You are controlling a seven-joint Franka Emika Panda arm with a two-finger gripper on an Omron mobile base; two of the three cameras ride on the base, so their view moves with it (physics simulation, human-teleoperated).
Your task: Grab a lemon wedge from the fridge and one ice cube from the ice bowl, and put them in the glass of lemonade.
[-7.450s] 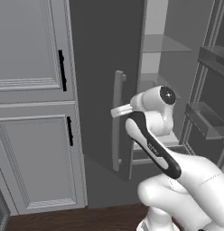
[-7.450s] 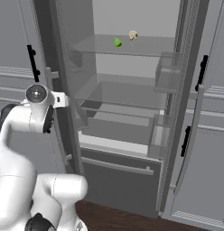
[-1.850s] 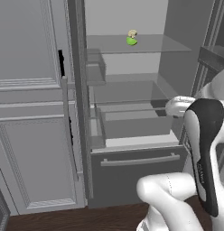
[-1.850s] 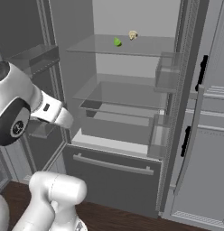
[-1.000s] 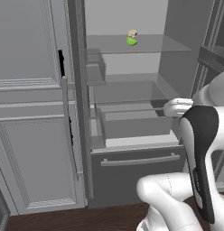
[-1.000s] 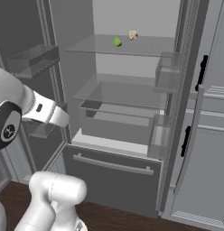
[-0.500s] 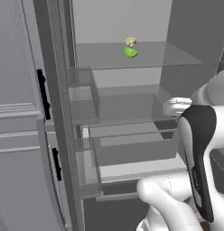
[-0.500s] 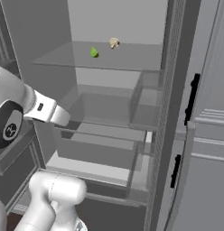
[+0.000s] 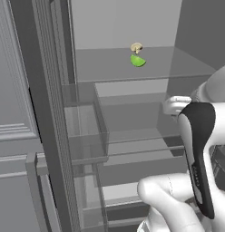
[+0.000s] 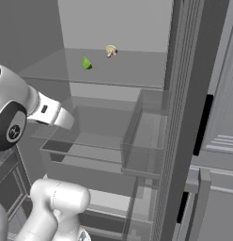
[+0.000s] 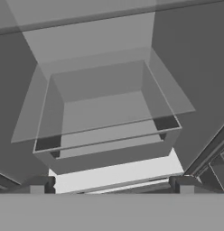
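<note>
Fridge (image 9: 51, 113) is standing open, lemon wedge (image 9: 138, 61) sitting on the top glass shelf (image 9: 187, 68) just beside a small beige lump (image 9: 136, 47). Gripper (image 11: 111, 186) is hanging with fingers spread wide, gripping nothing, facing the lower shelves.

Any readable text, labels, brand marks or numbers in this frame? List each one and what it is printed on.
None can be read.
Small pale marks run along the dark cover of the robot arm in the left base view: too small and blurred to read.
A round mark on the arm's dark joint cap in the right base view: a symbol, not legible text.
The fridge shelves, the lemon wedge and the cabinet panels carry no writing.
</note>
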